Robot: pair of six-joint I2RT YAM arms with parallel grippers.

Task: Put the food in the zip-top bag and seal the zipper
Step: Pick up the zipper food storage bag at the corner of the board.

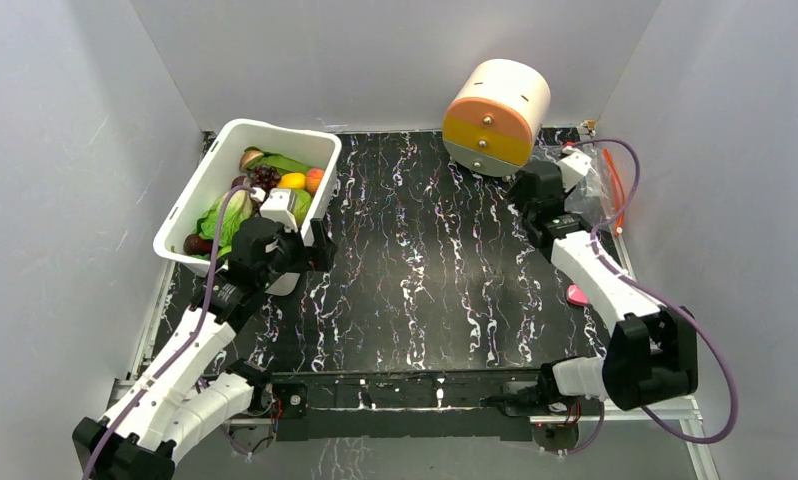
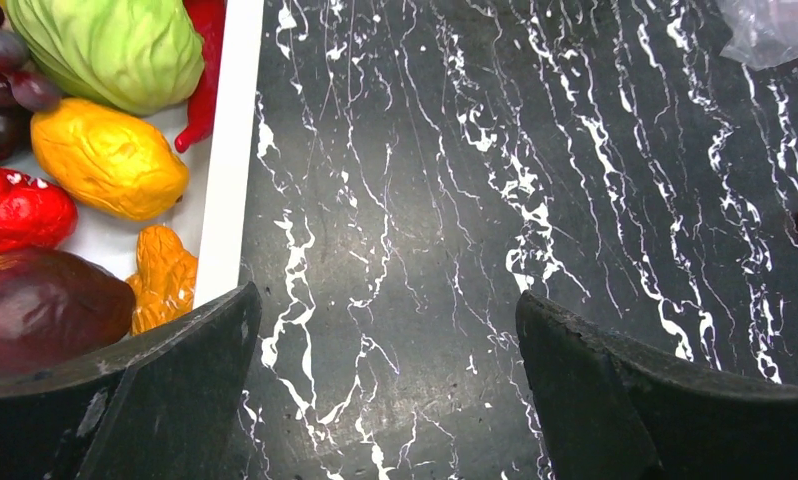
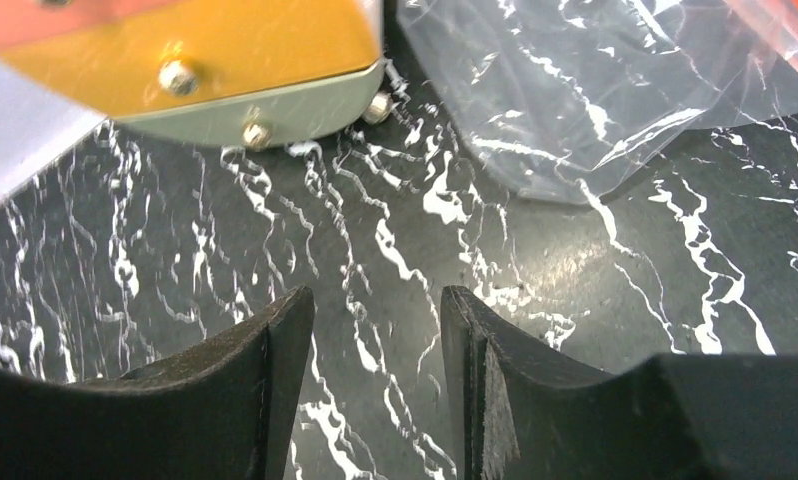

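Left end effector (image 2: 385,310) wide apart, right end effector (image 3: 375,305) narrowly apart beside zip-top bag (image 3: 595,110)

Left arm (image 1: 190,350) angled up from lower left of top view, left gripper (image 2: 385,330) spread wide, empty; right arm (image 1: 595,270) stretched toward upper right, right gripper (image 3: 375,320) narrowly parted, empty

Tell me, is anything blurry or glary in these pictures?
Top view: sharp, evenly lit, no harsh shadows. Left wrist view: a dull sheen on the black table, toy food crisp. Right wrist view: bright streaks of glare on the clear bag; the orange container looks slightly soft.
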